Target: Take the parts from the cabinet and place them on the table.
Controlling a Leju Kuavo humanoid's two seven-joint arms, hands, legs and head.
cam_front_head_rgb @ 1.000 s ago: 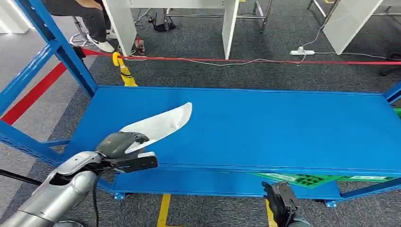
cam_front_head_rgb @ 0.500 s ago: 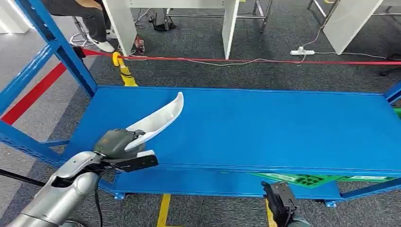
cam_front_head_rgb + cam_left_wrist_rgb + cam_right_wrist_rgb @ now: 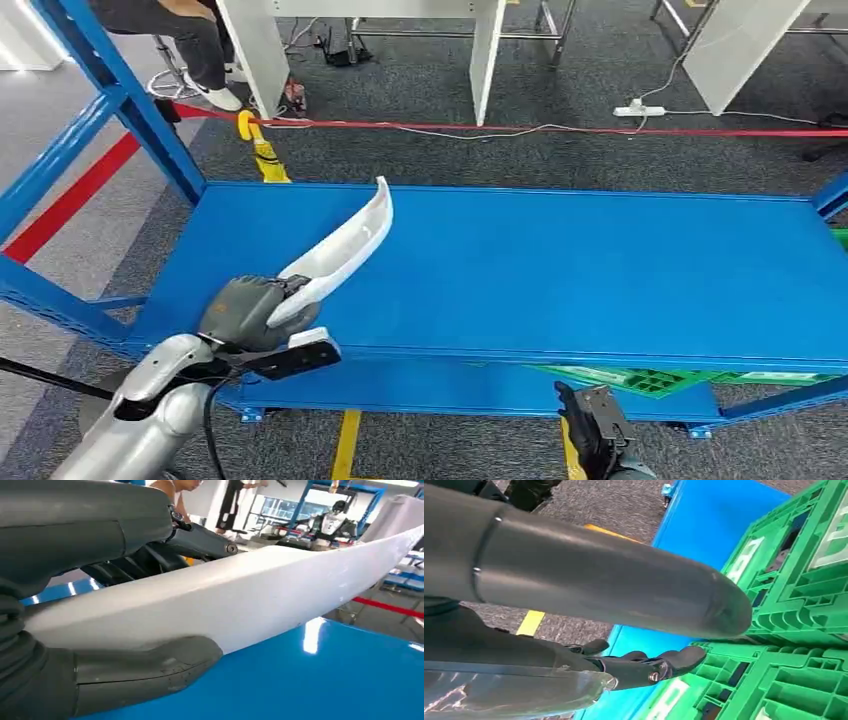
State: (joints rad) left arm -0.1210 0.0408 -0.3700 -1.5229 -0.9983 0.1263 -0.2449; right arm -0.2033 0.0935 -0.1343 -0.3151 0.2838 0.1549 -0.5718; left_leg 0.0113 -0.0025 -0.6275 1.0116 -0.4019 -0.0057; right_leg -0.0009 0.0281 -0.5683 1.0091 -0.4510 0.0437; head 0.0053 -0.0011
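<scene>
Now, from the head view, the left hand (image 3: 250,310) grips the white part (image 3: 345,245), tilted steeper than a second ago above the blue shelf (image 3: 560,270), so removal is underway. Left wrist: fingers wrap it. Right wrist: right hand (image 3: 644,667) empty, fingers loosely apart beside green crates (image 3: 794,630).

The near end of the white part (image 3: 340,250) is hidden inside the left hand (image 3: 243,312), and in the left wrist view its far tip runs off the picture's edge. The right hand (image 3: 597,428) is cut off at the head view's bottom edge. The green crate (image 3: 660,380) lies mostly hidden beneath the blue shelf (image 3: 560,270), at its near right edge
</scene>
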